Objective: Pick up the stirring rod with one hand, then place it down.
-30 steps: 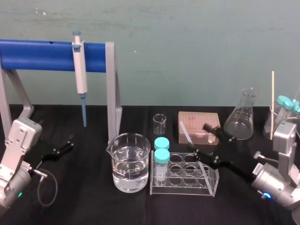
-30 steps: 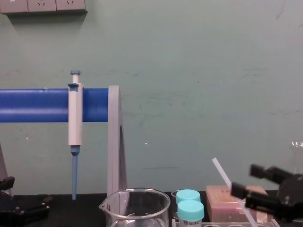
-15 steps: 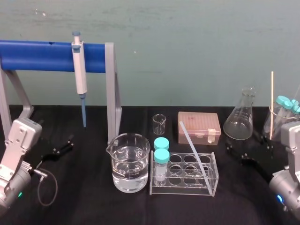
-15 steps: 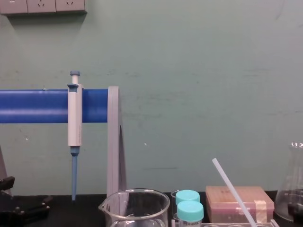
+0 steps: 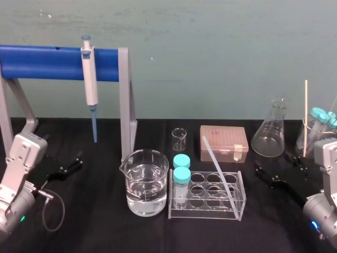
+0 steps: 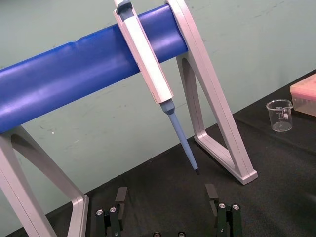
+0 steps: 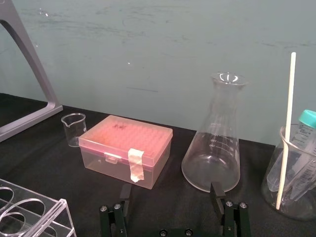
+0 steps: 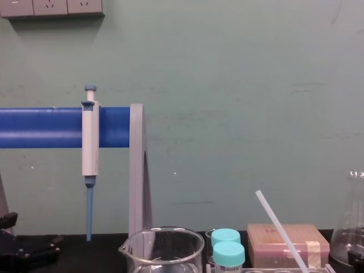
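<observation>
- Right gripper point(image 5: 280, 167): mine, low over the table. Fingers spread wide, nothing between them.
- Stirring rod point(image 5: 218, 166): to the left of my right gripper and apart from it, untouched. It leans aslant in the test tube rack point(image 5: 206, 212), lower end at the rack end nearer my hand, upper end tilted away.
- Left gripper point(image 5: 66, 167): parked at the far left, fingers apart, empty.
- Status: by my judgement the rod is already set down. Nothing is left but resting the arm.
</observation>
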